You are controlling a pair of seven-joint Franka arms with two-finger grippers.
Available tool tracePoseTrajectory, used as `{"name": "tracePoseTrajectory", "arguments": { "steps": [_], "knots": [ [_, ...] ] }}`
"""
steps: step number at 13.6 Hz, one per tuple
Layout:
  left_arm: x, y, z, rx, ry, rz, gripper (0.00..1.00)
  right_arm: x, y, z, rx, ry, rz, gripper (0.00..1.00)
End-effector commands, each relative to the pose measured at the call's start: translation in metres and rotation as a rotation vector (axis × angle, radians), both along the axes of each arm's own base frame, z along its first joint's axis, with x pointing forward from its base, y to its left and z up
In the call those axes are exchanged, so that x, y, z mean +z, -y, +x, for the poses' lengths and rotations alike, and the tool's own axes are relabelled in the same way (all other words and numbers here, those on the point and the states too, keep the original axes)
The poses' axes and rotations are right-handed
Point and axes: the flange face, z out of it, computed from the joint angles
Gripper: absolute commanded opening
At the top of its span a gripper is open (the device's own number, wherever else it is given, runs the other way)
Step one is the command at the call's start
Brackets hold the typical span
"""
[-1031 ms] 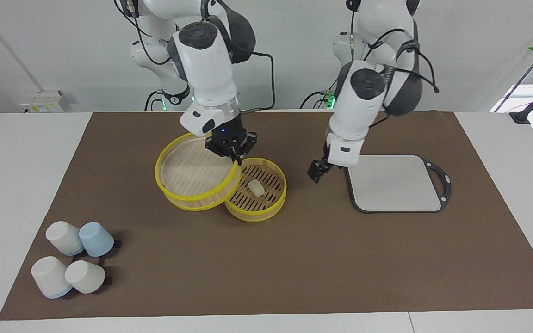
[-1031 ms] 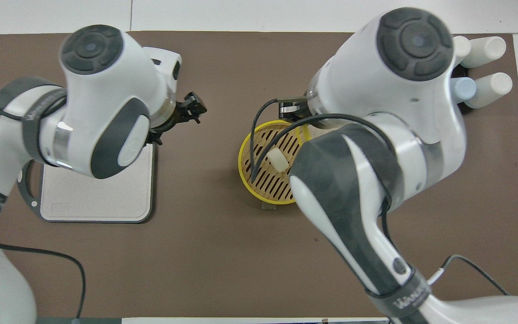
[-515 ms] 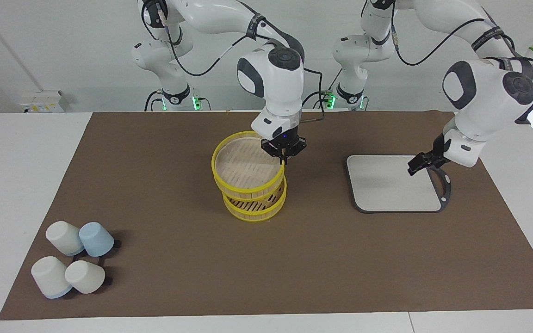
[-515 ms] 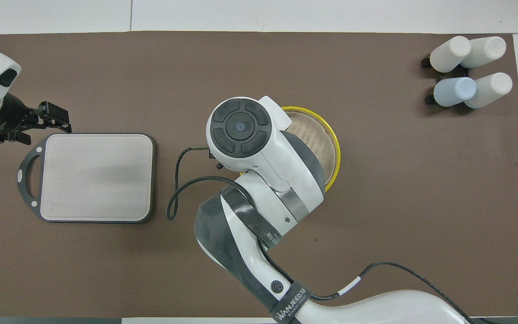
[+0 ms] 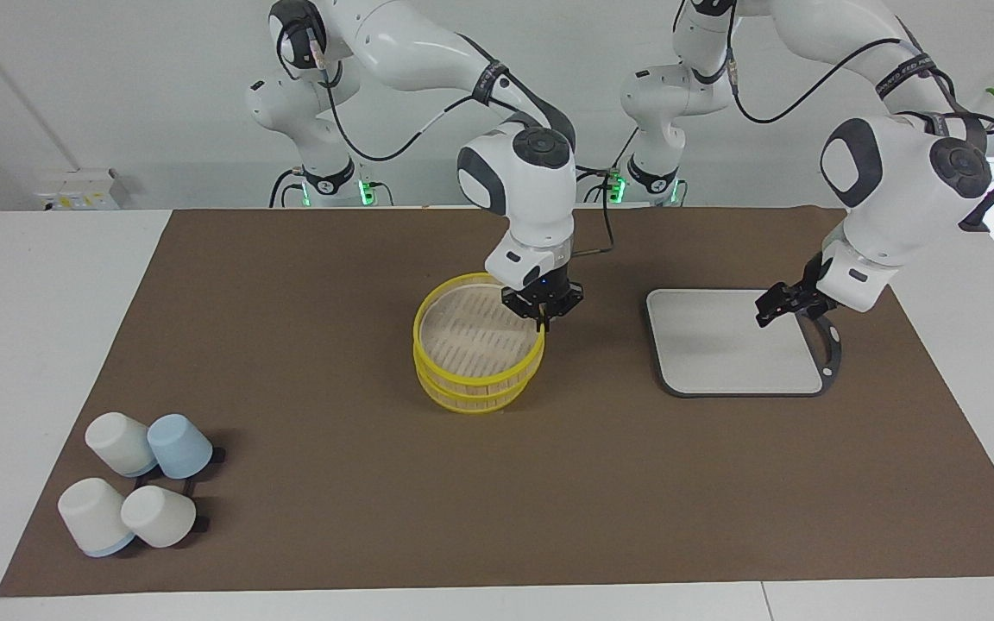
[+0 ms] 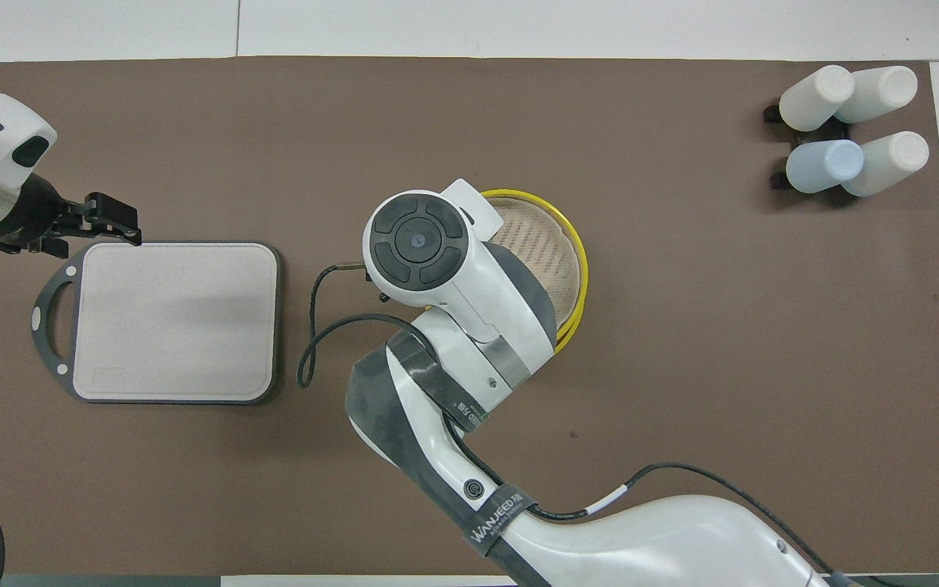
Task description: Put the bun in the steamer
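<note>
The right gripper (image 5: 542, 321), pinching the lid (image 5: 478, 333) rim at three o'clock, is lowering it onto the steamer (image 5: 473, 395), now hiding the bun, while the left gripper (image 5: 780, 304), whose fingers are wide open, is waiting over the board (image 5: 721, 345).

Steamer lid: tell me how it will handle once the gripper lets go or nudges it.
The lid looks woven, so probably light and fairly stiff. It covers the steamer; a sideways nudge from the right gripper might slide it off. The left gripper waits over the board.
</note>
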Motion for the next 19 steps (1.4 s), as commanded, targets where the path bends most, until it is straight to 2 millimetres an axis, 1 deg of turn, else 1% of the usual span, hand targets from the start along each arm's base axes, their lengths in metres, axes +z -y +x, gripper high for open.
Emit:
{"name": "tracePoseTrajectory", "arguments": {
  "steps": [1, 2, 3, 4, 7, 9, 10, 11, 12, 15, 16, 17, 18, 19],
  "knots": [
    [0.044, -0.007, -0.015, -0.003, 0.003, 0.013, 1.00, -0.012, 0.002, -0.004, -0.007, 0.004, -0.016, 0.00],
    [0.060, -0.011, -0.012, -0.002, 0.009, 0.017, 1.00, -0.017, 0.005, -0.006, -0.006, -0.006, -0.024, 0.00],
    [0.067, -0.017, -0.008, -0.012, -0.003, 0.028, 1.00, -0.019, 0.007, -0.008, -0.005, -0.014, -0.031, 0.00],
    [0.073, -0.016, -0.006, -0.048, -0.007, 0.044, 1.00, -0.020, 0.007, -0.008, -0.005, -0.017, -0.033, 0.00],
    [0.078, -0.020, -0.013, -0.077, -0.025, 0.037, 1.00, -0.020, 0.008, -0.009, -0.005, -0.017, -0.033, 0.00],
    [0.075, -0.014, -0.016, -0.085, -0.033, 0.036, 1.00, -0.025, 0.010, -0.011, -0.005, -0.024, -0.038, 0.00],
    [0.070, -0.013, -0.019, -0.084, -0.043, 0.036, 1.00, -0.028, 0.011, -0.012, -0.004, -0.027, -0.041, 0.00],
    [0.069, -0.016, -0.020, -0.076, -0.048, 0.037, 1.00, -0.028, 0.011, -0.013, -0.004, -0.024, -0.038, 0.00],
    [0.067, -0.016, -0.021, -0.075, -0.054, 0.037, 1.00, -0.032, 0.013, -0.015, -0.007, -0.028, -0.041, 0.00],
    [0.070, -0.016, -0.018, -0.050, -0.030, 0.041, 1.00, -0.034, 0.013, -0.019, -0.004, -0.031, -0.043, 0.00],
    [0.070, -0.017, -0.018, -0.047, -0.026, 0.041, 1.00, -0.031, 0.011, -0.019, -0.003, -0.029, -0.039, 0.28],
    [0.070, -0.017, -0.017, -0.050, -0.022, 0.041, 1.00, -0.026, 0.010, -0.018, -0.003, -0.022, -0.034, 0.99],
    [0.072, -0.017, -0.016, -0.058, -0.017, 0.037, 1.00, -0.013, 0.008, -0.014, 0.001, -0.009, -0.025, 1.00],
    [0.076, -0.017, -0.016, -0.062, -0.009, 0.033, 1.00, 0.009, 0.012, -0.006, -0.010, 0.004, -0.014, 1.00]
  ]
}}
